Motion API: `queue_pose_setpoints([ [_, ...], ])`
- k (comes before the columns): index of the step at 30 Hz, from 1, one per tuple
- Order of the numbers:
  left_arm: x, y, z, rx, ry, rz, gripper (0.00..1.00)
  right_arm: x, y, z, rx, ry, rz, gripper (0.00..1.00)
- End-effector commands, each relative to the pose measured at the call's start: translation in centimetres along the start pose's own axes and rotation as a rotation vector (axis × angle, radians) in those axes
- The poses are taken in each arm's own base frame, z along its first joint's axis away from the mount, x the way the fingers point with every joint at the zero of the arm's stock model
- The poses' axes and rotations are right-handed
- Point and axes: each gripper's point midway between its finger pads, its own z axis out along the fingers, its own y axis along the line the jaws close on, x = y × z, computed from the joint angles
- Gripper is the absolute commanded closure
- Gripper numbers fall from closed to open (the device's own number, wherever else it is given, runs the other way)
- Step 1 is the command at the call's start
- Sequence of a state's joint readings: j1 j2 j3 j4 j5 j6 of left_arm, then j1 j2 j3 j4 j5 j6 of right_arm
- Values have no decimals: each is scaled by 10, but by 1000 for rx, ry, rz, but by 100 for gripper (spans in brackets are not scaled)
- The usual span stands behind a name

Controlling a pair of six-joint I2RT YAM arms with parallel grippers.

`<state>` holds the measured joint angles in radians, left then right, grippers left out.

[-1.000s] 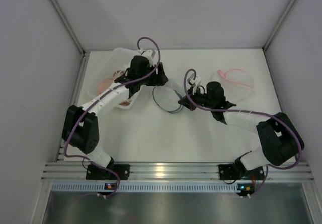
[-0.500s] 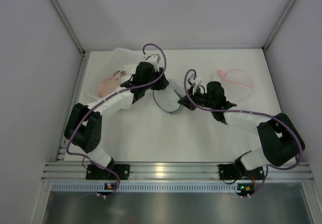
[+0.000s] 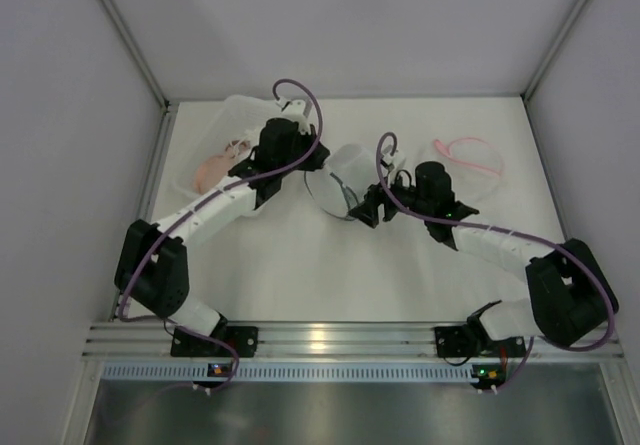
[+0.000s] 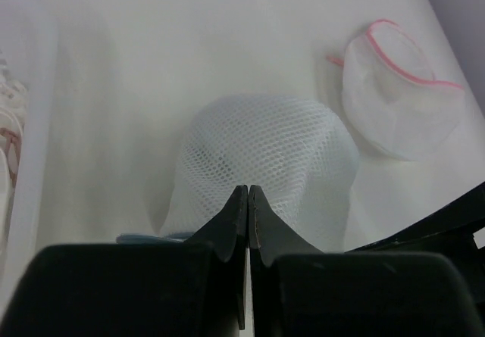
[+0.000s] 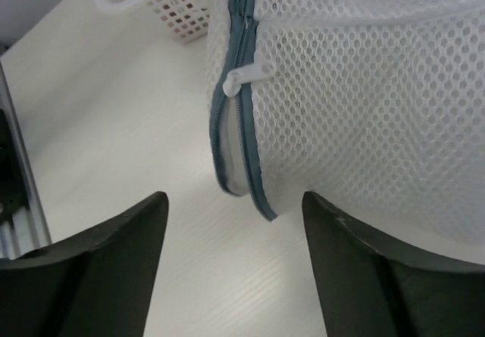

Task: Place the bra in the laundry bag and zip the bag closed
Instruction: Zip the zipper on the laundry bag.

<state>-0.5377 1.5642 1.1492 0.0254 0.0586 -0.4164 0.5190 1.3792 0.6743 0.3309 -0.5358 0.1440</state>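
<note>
Amid bare table (image 3: 300,265), the white mesh blue-zippered laundry bag (image 4: 265,155) is clamped by the left end effector (image 4: 247,193), faced by the spread-open right end effector (image 5: 235,201), and raised higher than earlier.

The laundry bag (image 3: 347,162) sits, seemingly upright, between a basket (image 3: 216,125) and another pouch (image 3: 466,168).

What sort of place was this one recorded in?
Probably a lab robot test cell: a white table boxed in by grey panel walls, two arms bolted to an aluminium rail, with a mesh laundry bag as prop.
</note>
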Motion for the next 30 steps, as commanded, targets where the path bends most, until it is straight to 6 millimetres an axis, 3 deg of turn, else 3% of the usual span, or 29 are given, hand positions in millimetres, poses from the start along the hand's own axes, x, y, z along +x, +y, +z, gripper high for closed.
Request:
queue_pose_setpoints([
  [1, -47, -27, -25, 80, -151, 17, 100, -48, 25, -21, -15, -93, 0, 22],
  [8, -47, -40, -30, 103, -155, 18, 100, -82, 6, -37, 172, -133, 153, 23],
  [10, -55, -42, -34, 87, -179, 19, 100, -94, 11, -33, 143, -155, 226, 28],
  [12, -54, -45, -36, 73, -173, 20, 100, -106, 31, -28, 25, -189, 252, 30],
  [14, -70, -40, -40, 1, -208, 8, 100, -116, 39, -23, -40, -240, 245, 31],
  [15, -62, -38, -40, -31, -170, 11, 100, -114, 42, -22, -64, -237, 258, 32],
  [17, -72, -40, -45, -84, -186, 9, 100, -116, 46, -21, -93, -248, 242, 35],
  [21, -69, -45, -46, -112, -154, -2, 100, -107, 55, -19, -113, -235, 138, 37],
  [25, -68, -56, -47, -99, -132, 4, 100, -94, 46, -8, -64, -191, 99, 41],
  [30, -63, -66, -47, -74, -116, 21, 100, -95, 39, -3, -42, -192, 60, 47],
])
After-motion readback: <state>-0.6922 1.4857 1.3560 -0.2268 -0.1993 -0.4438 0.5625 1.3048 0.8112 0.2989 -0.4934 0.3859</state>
